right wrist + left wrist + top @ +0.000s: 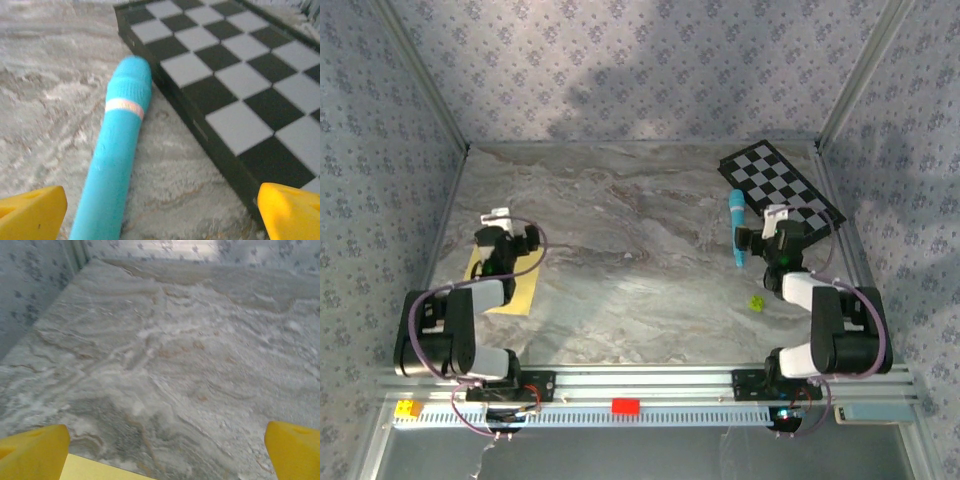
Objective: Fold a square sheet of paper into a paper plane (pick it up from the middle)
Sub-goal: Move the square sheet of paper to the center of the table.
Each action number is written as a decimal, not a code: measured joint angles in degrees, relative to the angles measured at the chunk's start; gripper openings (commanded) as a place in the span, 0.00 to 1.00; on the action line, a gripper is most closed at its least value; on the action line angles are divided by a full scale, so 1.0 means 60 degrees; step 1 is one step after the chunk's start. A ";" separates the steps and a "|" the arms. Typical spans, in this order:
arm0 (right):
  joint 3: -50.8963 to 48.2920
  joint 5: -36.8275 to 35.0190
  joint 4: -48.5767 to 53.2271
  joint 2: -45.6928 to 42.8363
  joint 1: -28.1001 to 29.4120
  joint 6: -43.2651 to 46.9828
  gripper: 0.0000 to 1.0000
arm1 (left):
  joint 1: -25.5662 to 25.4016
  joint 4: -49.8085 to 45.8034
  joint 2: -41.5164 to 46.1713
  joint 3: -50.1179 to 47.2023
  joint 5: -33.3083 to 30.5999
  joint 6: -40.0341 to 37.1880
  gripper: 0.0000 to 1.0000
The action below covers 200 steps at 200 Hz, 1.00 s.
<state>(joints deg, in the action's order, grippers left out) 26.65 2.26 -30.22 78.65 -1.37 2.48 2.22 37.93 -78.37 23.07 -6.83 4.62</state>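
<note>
Flat on the desk [640, 260]: the square sheet of paper [520, 295], lying under the left fingers [32, 452].
It is sitting at the desk's near-left part; the left fingers and right fingers [30, 212] are both standing wide apart, holding nothing. Thin, light and limp, it is probably wanting a gentle pinch at its middle.

Yellow sheet of paper [523, 298]: lying flat, lower left of overhead frame, partly hidden; one edge at bottom of left-wrist frame.
</note>
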 measured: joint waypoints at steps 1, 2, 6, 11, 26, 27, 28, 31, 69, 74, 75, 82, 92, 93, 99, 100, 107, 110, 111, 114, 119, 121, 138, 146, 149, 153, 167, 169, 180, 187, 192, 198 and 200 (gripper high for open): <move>0.0018 0.0004 0.0033 -0.0025 0.0004 -0.0007 1.00 | 0.0011 -0.0036 0.0022 0.0015 0.0000 0.0004 1.00; 0.0036 0.0004 0.0066 -0.0051 0.0007 -0.0011 1.00 | 0.0033 -0.0106 0.0073 0.0047 0.0000 0.0029 1.00; 0.0164 0.0004 0.0270 -0.0197 0.0033 -0.0018 1.00 | 0.0080 -0.0291 0.0175 0.0127 0.0000 0.0084 1.00; 0.0273 -0.0025 0.0506 -0.0412 0.0066 -0.0055 1.00 | 0.0138 -0.0492 0.0313 0.0226 -0.0004 0.0146 1.00; 0.0484 -0.0091 0.1370 -0.1071 0.0208 -0.0273 1.00 | 0.0208 -0.1053 0.0721 0.0401 -0.0051 0.0408 1.00; 0.0492 -0.0091 0.1413 -0.1100 0.0215 -0.0277 1.00 | 0.0208 -0.1075 0.0743 0.0404 -0.0058 0.0419 1.00; 0.0503 -0.0091 0.1468 -0.1137 0.0222 -0.0291 1.00 | 0.0208 -0.1133 0.0783 0.0419 -0.0073 0.0444 1.00; 0.0557 -0.0091 0.1683 -0.1257 0.0244 -0.0353 1.00 | 0.0208 -0.1286 0.0863 0.0452 -0.0109 0.0546 1.00; 0.1701 -0.0080 0.4594 -0.1978 0.0339 -0.2040 1.00 | 0.0200 -0.4441 0.1417 0.1829 -0.0885 0.2554 1.00; 0.1861 -0.0058 0.4969 -0.2011 0.0313 -0.2364 0.99 | 0.0200 -0.4758 0.1497 0.2000 -0.0907 0.2871 1.00; 0.1898 -0.0022 0.5064 -0.2018 0.0310 -0.2444 0.99 | 0.0200 -0.4809 0.1512 0.2018 -0.0907 0.2914 1.00; 0.2073 0.0215 0.5468 -0.2033 0.0248 -0.2816 1.00 | 0.0211 -0.5176 0.1661 0.2200 -0.0780 0.3213 1.00; 0.2295 0.0900 0.6007 -0.2014 0.0142 -0.3311 1.00 | 0.0222 -0.5610 0.1851 0.2357 -0.0404 0.3428 1.00; 0.2306 0.0951 0.6036 -0.2014 0.0135 -0.3340 1.00 | 0.0222 -0.5668 0.1872 0.2379 -0.0342 0.3446 1.00; 0.2397 0.1366 0.6277 -0.1996 0.0109 -0.3603 1.00 | 0.0240 -0.5938 0.1931 0.2466 -0.0051 0.3544 1.00; 0.2408 0.1410 0.6298 -0.1993 0.0106 -0.3625 1.00 | 0.0240 -0.5967 0.1934 0.2477 -0.0015 0.3563 1.00; 0.2484 0.1825 0.6521 -0.1967 0.0157 -0.3880 0.99 | 0.0237 -0.6262 0.1938 0.2575 0.0350 0.3643 1.00; 0.2514 0.2014 0.6604 -0.1956 0.0233 -0.4007 1.00 | 0.0237 -0.6371 0.1931 0.2608 0.0506 0.3665 1.00; 0.2517 0.2040 0.6619 -0.1956 0.0248 -0.4029 1.00 | 0.0240 -0.6397 0.1927 0.2616 0.0550 0.3676 1.00; 0.2535 0.2160 0.6685 -0.1953 0.0313 -0.4102 1.00 | 0.0237 -0.6506 0.1916 0.2637 0.0718 0.3690 1.00; 0.2565 0.2335 0.6805 -0.1945 0.0484 -0.4229 1.00 | 0.0237 -0.6688 0.1880 0.2674 0.1031 0.3719 1.00; 0.2575 0.2422 0.6849 -0.1945 0.0568 -0.4280 1.00 | 0.0237 -0.6779 0.1865 0.2692 0.1162 0.3745 1.00; 0.2656 0.2721 0.7122 -0.1931 0.1319 -0.4623 1.00 | 0.0237 -0.7293 0.1574 0.2776 0.2098 0.3825 1.00; 0.2674 0.2798 0.7158 -0.1923 0.1661 -0.4798 1.00 | 0.0237 -0.7475 0.1392 0.2779 0.2470 0.3876 1.00; 0.2674 0.2823 0.7158 -0.1916 0.1767 -0.4841 1.00 | 0.0237 -0.7563 0.1297 0.2779 0.2623 0.3905 1.00; 0.2674 0.2845 0.7158 -0.1912 0.1927 -0.4929 1.00 | 0.0237 -0.7643 0.1198 0.2779 0.2769 0.3931 1.00; 0.2674 0.2838 0.7155 -0.1843 0.2401 -0.5209 1.00 | 0.0237 -0.7923 0.0812 0.2779 0.3293 0.4014 1.00; 0.2674 0.2827 0.7151 -0.1825 0.2473 -0.5249 1.00 | 0.0237 -0.7970 0.0754 0.2779 0.3355 0.4033 1.00; 0.2674 0.2707 0.7151 -0.1745 0.2860 -0.5439 1.00 | 0.0237 -0.8189 0.0521 0.2779 0.3661 0.4076 1.00; 0.2674 0.2623 0.7147 -0.1687 0.3111 -0.5541 1.00 | 0.0237 -0.8313 0.0404 0.2787 0.3796 0.4098 1.00; 0.2674 0.2583 0.7144 -0.1647 0.3253 -0.5614 1.00 | 0.0237 -0.8400 0.0339 0.2787 0.3858 0.4105 1.00; 0.2674 0.2517 0.7136 -0.1588 0.3450 -0.5694 1.00 | 0.0237 -0.8491 0.0277 0.2794 0.3901 0.4105 1.00; 0.2674 0.2503 0.7133 -0.1574 0.3515 -0.5723 1.00 | 0.0237 -0.8521 0.0259 0.2798 0.3912 0.4105 1.00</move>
<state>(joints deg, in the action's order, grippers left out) 42.70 17.28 12.58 69.21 19.73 -31.86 3.64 -13.19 -76.82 39.86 16.64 29.26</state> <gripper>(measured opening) 0.995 0.997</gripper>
